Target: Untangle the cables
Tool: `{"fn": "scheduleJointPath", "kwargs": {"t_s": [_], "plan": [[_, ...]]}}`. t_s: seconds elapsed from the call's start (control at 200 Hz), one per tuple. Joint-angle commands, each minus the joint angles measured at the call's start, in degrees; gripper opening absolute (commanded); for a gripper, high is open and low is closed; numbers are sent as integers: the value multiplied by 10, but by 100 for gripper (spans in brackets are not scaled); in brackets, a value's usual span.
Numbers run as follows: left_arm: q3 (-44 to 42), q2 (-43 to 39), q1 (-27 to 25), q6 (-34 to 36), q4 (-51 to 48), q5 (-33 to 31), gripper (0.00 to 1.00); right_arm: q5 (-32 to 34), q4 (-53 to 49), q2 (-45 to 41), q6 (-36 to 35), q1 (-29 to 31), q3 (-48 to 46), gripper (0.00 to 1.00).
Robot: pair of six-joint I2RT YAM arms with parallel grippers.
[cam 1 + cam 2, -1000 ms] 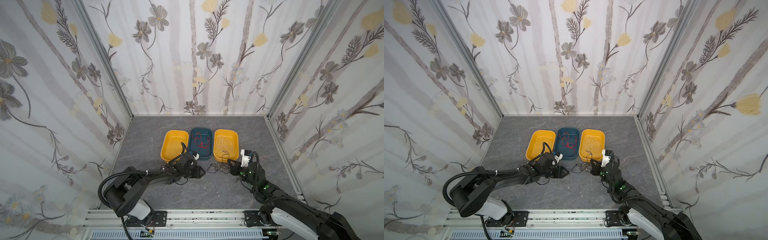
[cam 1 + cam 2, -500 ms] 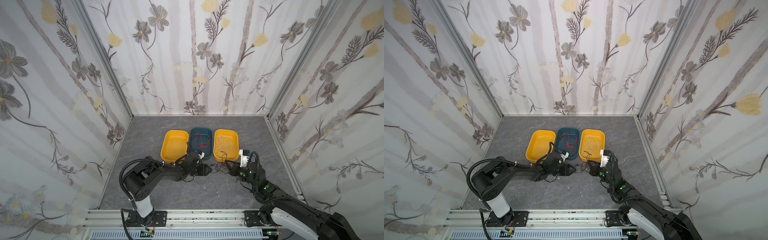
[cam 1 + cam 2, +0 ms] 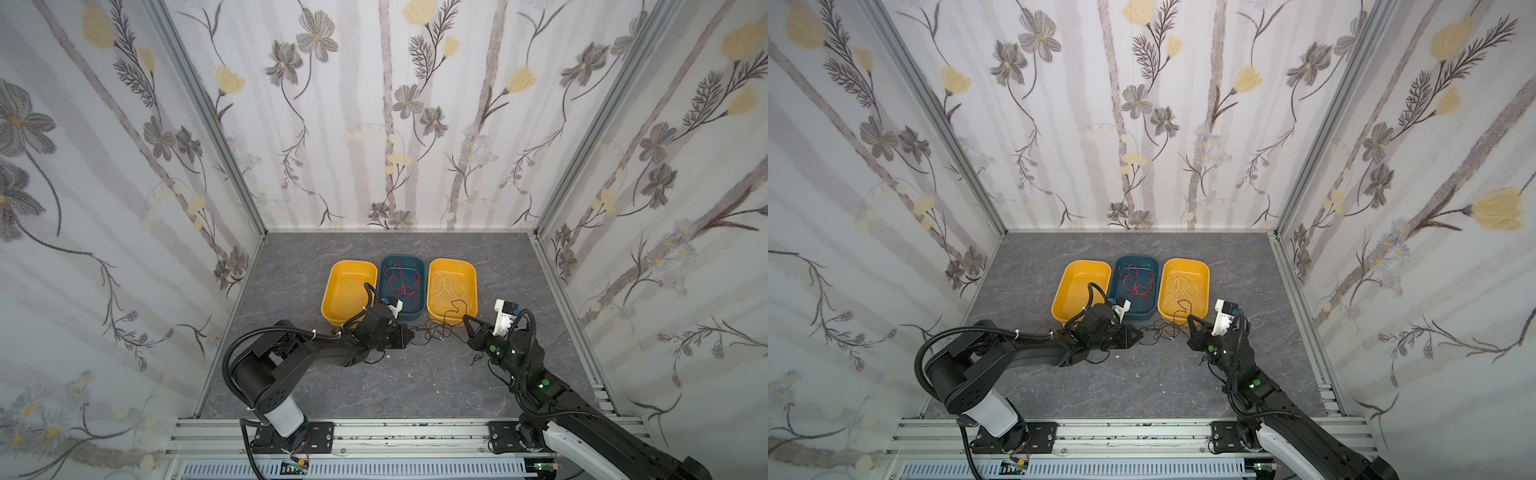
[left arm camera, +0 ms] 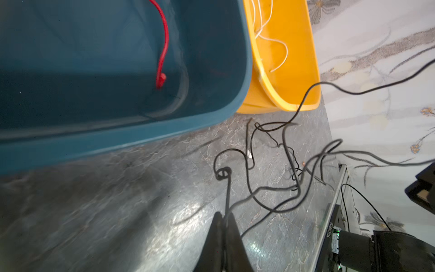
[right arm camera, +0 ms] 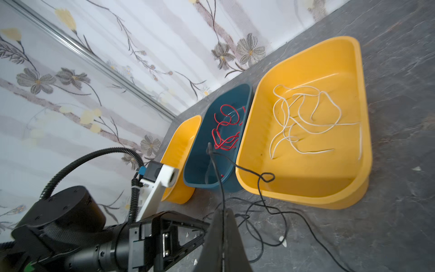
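Note:
A tangle of thin black cables (image 3: 432, 330) (image 3: 1160, 330) lies on the grey floor in front of the trays. My left gripper (image 3: 410, 333) (image 4: 223, 215) is low at the tangle's left edge, shut on one black strand. Just right of the tangle, my right gripper (image 3: 464, 317) (image 5: 222, 212) is shut on another black strand (image 5: 213, 162), which rises from its tips. One black loop (image 3: 455, 305) arches in the air above the right yellow tray's front rim. Red cables (image 3: 401, 284) (image 5: 223, 131) lie in the blue tray. White cables (image 3: 446, 286) (image 5: 306, 117) lie in the right yellow tray.
Three trays stand side by side behind the tangle: a yellow tray (image 3: 332, 291) on the left, a blue tray (image 3: 422, 266) in the middle, a yellow tray (image 3: 473, 274) on the right. Floral walls close in the back and both sides. A metal rail (image 3: 374, 430) runs along the front.
My left arm has reached right to the tangle and its jaws have shut on a black strand. The right gripper has stayed shut, almost in place.

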Motion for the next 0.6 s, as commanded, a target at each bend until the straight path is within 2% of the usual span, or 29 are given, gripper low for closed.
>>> {"fn": "scheduleJointPath", "kwargs": {"t_s": [0.0, 0.21, 0.44, 0.51, 0.595], "plan": [[-19, -48, 4, 17, -72, -54, 2, 36, -33, -32, 3, -24, -3, 0], [-50, -145, 9, 27, -164, -109, 0, 31, -64, -56, 3, -71, -4, 0], [-83, -266, 29, 26, -263, -164, 0, 29, -62, -27, 13, -88, -2, 0], [-96, -293, 34, 23, -269, -162, 4, 10, -39, -13, 17, -88, -5, 0], [-109, -315, 36, 22, -264, -148, 9, -50, 13, 17, 23, -87, -10, 0]]}}
